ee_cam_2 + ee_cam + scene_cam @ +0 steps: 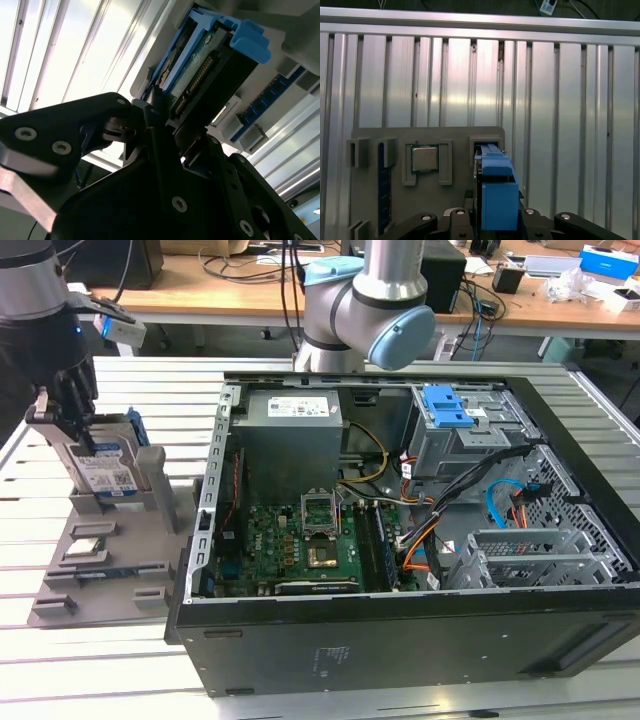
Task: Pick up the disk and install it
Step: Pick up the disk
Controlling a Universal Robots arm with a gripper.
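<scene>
Table [90, 680]: slatted metal. On it lies an open computer case [400, 645] containing a power supply [290, 440], a motherboard [300, 540] and a blue-latched drive cage [460, 435]. Toward the exterior view's left, a grey parts holder [110, 585] carries the disk [105, 475], standing on edge at its slot. It also holds a processor chip [425, 158] in a square recess and a blue memory stick [382, 190]. The claw [65, 425] is clamped on the disk's upper edge, a finger against each face.

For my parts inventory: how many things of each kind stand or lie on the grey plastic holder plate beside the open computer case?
Flat silver disk in a blue plastic bracket: 1
Square silver processor chip: 1
Long blue memory stick: 1
Total: 3
</scene>
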